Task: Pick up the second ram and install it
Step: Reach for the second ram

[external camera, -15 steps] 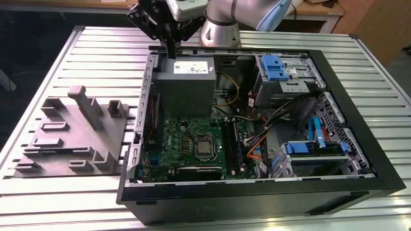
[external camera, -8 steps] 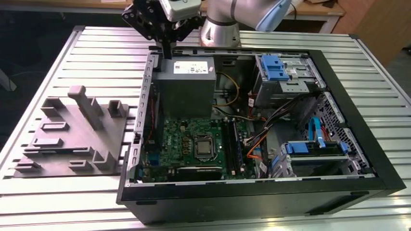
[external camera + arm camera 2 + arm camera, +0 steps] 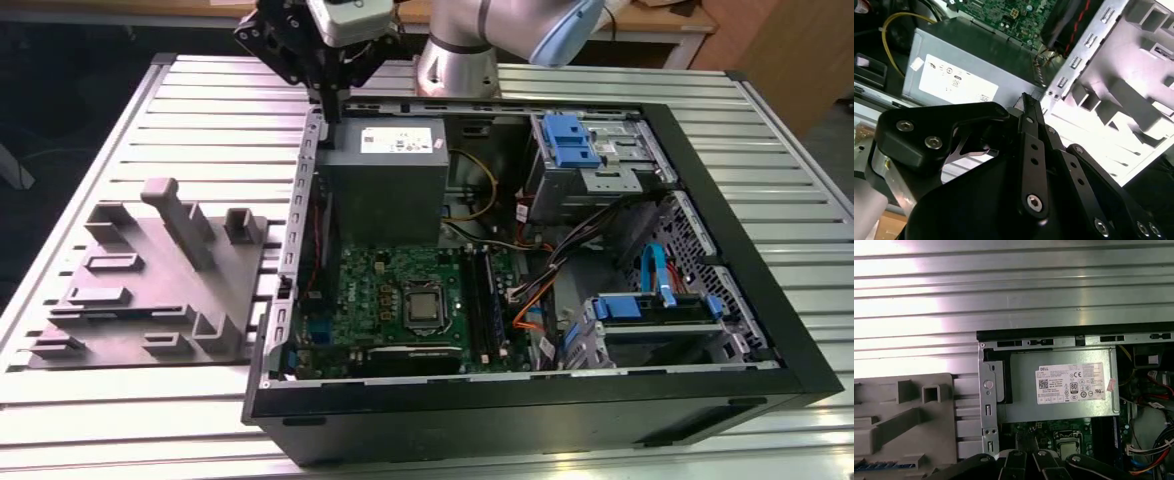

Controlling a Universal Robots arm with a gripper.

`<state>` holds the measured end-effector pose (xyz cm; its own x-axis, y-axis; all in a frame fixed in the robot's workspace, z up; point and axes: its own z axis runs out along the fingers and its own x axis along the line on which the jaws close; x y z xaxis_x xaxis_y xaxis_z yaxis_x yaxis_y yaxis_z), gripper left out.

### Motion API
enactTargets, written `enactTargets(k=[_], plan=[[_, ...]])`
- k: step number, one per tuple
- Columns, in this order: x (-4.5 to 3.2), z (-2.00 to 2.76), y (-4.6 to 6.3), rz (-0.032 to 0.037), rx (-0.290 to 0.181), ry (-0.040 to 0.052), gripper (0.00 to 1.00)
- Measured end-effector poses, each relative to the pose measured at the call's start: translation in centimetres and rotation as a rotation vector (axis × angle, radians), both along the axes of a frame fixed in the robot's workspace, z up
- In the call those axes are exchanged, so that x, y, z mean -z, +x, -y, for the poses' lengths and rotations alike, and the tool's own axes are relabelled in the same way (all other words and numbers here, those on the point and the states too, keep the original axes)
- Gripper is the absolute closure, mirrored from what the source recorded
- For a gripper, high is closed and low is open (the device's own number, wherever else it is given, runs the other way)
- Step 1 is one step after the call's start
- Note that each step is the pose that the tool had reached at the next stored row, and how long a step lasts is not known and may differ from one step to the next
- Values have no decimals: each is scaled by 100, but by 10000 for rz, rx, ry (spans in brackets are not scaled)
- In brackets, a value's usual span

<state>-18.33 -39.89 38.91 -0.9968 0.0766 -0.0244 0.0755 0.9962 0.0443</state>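
My gripper (image 3: 324, 100) hangs over the back corner of the open computer case (image 3: 747, 300), on the exterior view's left, just above the grey power supply (image 3: 387, 170). Its black fingers meet at a narrow tip in both wrist views (image 3: 1026, 100) (image 3: 1026, 442), and I see nothing held between them. The second ram is in the grey tray. The green motherboard (image 3: 387, 290) lies on the case floor, below the power supply in the exterior view. Its dark memory slots (image 3: 487, 300) run beside the processor socket (image 3: 424, 305).
A grey plastic tray (image 3: 147, 290) with upright blocks lies on the slatted metal table (image 3: 160, 110), on the exterior view's left of the case. The second ram, a thin strip with blue marks (image 3: 884, 466), lies at the tray's edge. Drive cages with blue clips (image 3: 574, 140), orange and black cables (image 3: 534, 290).
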Motion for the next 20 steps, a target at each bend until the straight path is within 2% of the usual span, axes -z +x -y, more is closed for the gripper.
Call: enactTargets(k=[20], plan=[[61,0,-408,0,44,0,90]])
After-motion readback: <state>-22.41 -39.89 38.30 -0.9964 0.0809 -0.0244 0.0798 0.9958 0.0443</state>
